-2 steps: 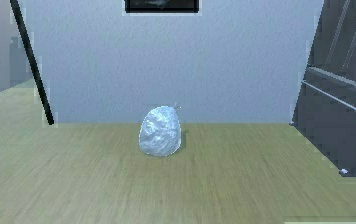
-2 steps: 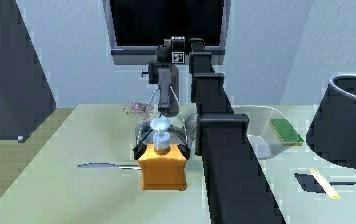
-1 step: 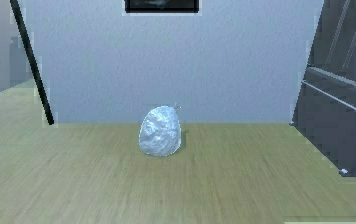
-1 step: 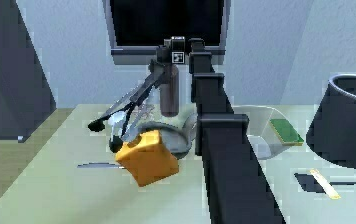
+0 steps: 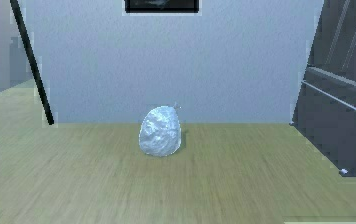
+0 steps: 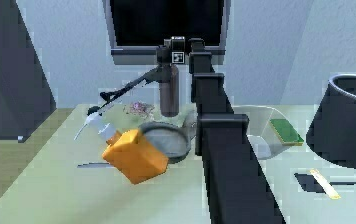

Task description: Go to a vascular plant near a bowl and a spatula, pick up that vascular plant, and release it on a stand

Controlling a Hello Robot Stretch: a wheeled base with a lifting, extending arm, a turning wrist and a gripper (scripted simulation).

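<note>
pincer [image 6: 108, 98] at the tabletop [image 6: 282, 168]
pinkish sprig [image 6: 138, 106], likely the plant, lies just lower-right of its tips; whether it holds anything cannot be told.

Wall picture [image 5: 162, 5] cut by top edge; dark cabinet [image 5: 338, 95] cut at right; cannot tell whether fingers [image 6: 131, 85] hold anything.

Wood-grained floor [image 5: 86, 175], crinkled glossy pale lump [image 5: 160, 133], smooth matt orange block [image 6: 136, 156].
</note>
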